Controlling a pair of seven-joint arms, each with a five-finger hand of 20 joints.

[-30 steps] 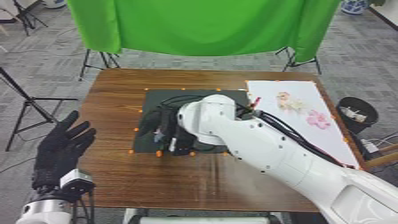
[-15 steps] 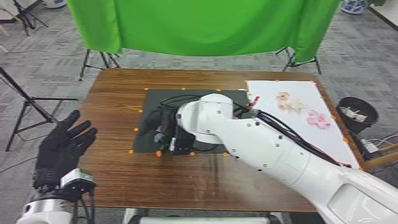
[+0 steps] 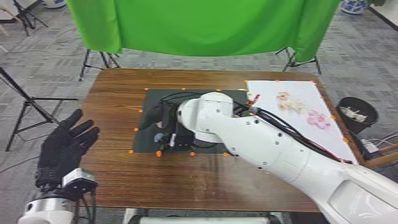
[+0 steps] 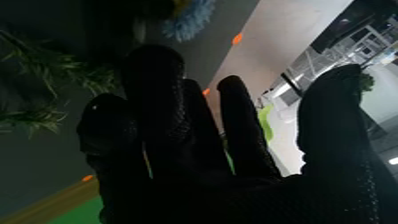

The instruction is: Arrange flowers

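My right hand (image 3: pixel 167 119) is low over the left part of the dark mat (image 3: pixel 206 93), partly hidden by its own white arm. In the right wrist view, the right hand (image 4: pixel 191 145) has its fingers extended and the thumb apart, holding nothing visible. Beyond the fingertips are a fluffy blue flower (image 4: pixel 189 20) and green foliage (image 4: pixel 67 65). A small grey-blue thing (image 3: pixel 160 137) lies beside the hand. Pink flowers (image 3: pixel 318 119) and orange-and-cream flowers (image 3: pixel 285 98) rest on the white sheet (image 3: pixel 266 90). Off the table's left edge, my left hand (image 3: pixel 62 150) is raised with straight fingers.
The brown wooden table (image 3: pixel 120 95) has orange markers around the mat and sheet. The right arm crosses the table's right half, with black cables along it. A black bin (image 3: pixel 357 112) stands at the right, and a green cloth (image 3: pixel 195 27) hangs behind.
The right arm has shifted slightly, with its white joint a little higher in the head view. More of the grey-blue thing shows beside the right hand. The left hand has barely moved.
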